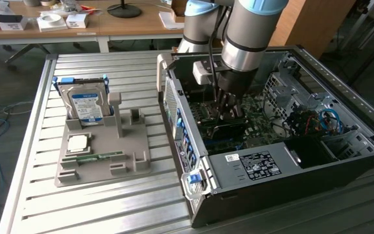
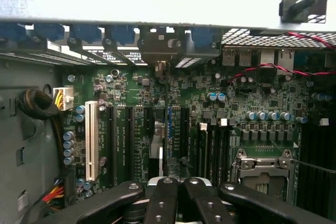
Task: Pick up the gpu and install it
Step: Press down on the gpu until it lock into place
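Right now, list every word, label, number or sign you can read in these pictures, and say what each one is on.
No text can be read as it stands.
Blue and white label on the hard drive: print too small to read.
White and black sticker on the power supply in the computer case: too blurred to read.
White markings on the motherboard: too small to read.

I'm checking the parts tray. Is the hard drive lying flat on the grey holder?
No. The hard drive stands upright on edge in a slot at the back of the grey holder.
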